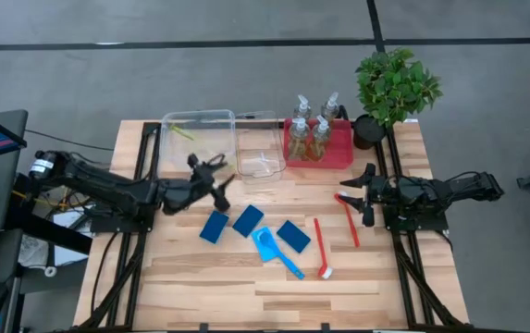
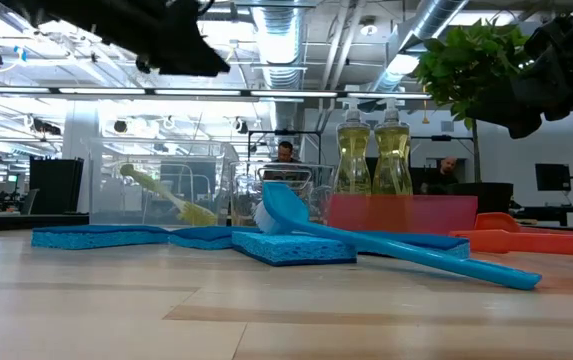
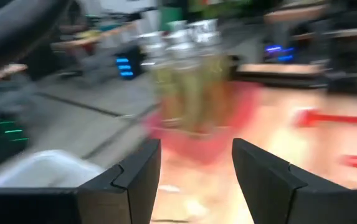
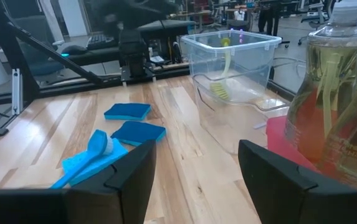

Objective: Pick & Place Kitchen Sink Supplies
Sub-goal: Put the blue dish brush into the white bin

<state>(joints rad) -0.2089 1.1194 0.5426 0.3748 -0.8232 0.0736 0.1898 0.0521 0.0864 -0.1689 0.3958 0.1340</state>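
the left gripper (image 1: 220, 176) hangs over the table with its jaws apart and nothing between them, just beside the two clear bins (image 1: 211, 129), above the blue sponges (image 1: 248, 219). four sponges lie in a loose row on the wood, with a blue brush (image 1: 277, 252) resting partly on one of them. a green brush (image 4: 223, 74) already leans inside the larger bin. the right gripper (image 1: 364, 194) waits near the table's right edge, jaws also apart and empty, close to two red brushes (image 1: 323, 248) lying on the wood. four pump bottles (image 1: 308, 129) stand together in the red tray (image 1: 341, 148), next to a potted plant (image 1: 396, 85).

this looks like the gap between picks. the next move probably calls for the left gripper to descend onto the nearest sponge, pinching across its narrow side.
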